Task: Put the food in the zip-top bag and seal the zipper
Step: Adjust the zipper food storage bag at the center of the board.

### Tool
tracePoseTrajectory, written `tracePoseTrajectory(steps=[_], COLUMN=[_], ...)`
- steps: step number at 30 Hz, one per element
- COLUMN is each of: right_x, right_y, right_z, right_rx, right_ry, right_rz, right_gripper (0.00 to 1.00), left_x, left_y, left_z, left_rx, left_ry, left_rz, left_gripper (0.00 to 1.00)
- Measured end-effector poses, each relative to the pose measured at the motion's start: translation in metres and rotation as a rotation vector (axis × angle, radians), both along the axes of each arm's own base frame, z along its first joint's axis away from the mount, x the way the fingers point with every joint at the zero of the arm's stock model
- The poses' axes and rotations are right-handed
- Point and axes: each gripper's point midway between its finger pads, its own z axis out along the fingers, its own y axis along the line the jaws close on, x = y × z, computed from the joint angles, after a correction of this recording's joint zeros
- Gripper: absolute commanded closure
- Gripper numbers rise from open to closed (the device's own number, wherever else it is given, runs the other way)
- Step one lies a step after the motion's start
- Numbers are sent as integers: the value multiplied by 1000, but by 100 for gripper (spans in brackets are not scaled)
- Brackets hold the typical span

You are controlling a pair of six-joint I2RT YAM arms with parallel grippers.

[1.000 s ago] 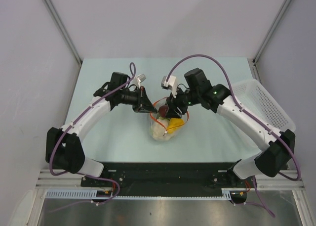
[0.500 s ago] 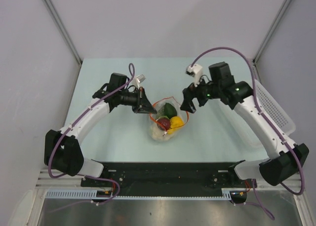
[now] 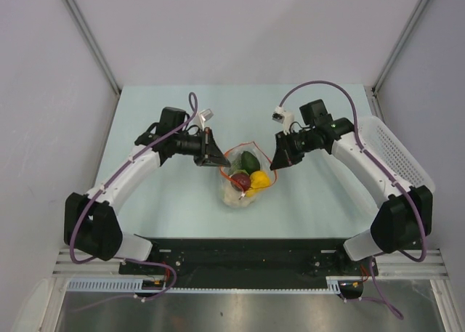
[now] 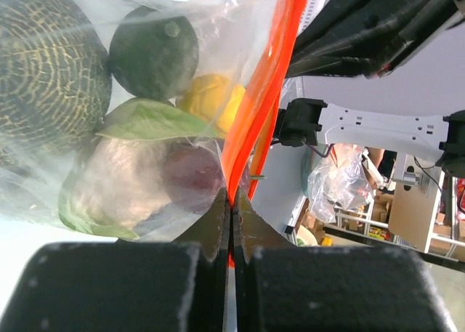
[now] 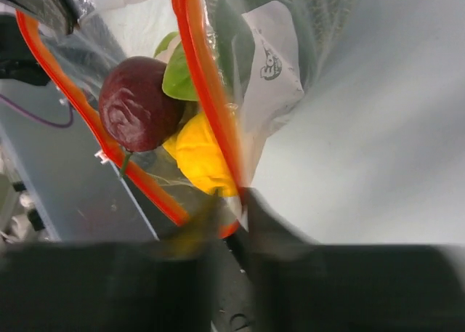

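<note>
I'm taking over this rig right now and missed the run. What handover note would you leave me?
Left gripper: fingers shut on the zipper at the bag's left rim.
Right gripper: fingers clamped on the zipper at the right rim.
Zip-top bag: lies between the grippers, mouth open, with the food inside.
Done: all food in view is bagged.
Left: press the zipper closed along its length.

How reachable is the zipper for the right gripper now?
Likely yes: the right gripper sits at the zipper, strip apparently between its fingers, nothing blocking. The left gripper is shut on the zipper's other side.
</note>
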Motion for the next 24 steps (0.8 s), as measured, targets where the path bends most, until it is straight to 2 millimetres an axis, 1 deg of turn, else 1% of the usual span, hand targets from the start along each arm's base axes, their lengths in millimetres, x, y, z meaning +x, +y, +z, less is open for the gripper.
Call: tracePoseTrajectory(steps=[2,4,5,7,8,10,11,12,14,15,16,17,18,20,22,23,24], right_x=[-1,-4,-2,4,7,7,5,3,1,4,7,12,15,21,24,25,25], right_y=[4,8,11,19,24,33,38,41,46,49,51,53,54,54,52,52,50], right_z=[0,9,19,50,67,93,101,103,92,81,68,51,36,3,-18,-23,-24], right_rx=[20,48,64,103,124,158,166,167,144,124,101,75,52,3,-30,-37,-43], right_ry=[27,52,44,-9,-44,-127,-158,-176,-173,-156,-137,-115,-87,-28,6,11,8], right_rz=[5,12,18,44,63,124,160,189,251,278,302,323,337,365,385,392,397], right_gripper=[100,100,100,100,100,100,100,100,100,100,100,100,100,100,100,100,100], left_x=[-2,-6,-9,-19,-25,-37,-45,-53,-62,-64,-64,-63,-60,-58,-56,-56,-56], left_y=[1,3,4,5,4,-1,-5,-10,-15,-17,-18,-18,-18,-15,-11,-8,-4], left_z=[3,7,11,20,27,39,44,48,48,45,38,31,24,13,11,12,16], left_rx=[-1,-1,-2,-7,-15,-28,-35,-41,-39,-32,-19,-2,17,49,67,72,77], left_ry=[-10,-21,-31,-53,-70,-106,-128,-148,-168,-167,-163,-155,-149,-163,-212,-255,-314], left_rz=[-1,-2,-5,-18,-30,-62,-89,-119,-164,-179,-192,-198,-200,-215,-229,-238,-247], left_gripper=[99,99,99,99,97,93,93,92,84,79,76,73,67,62,45,39,31])
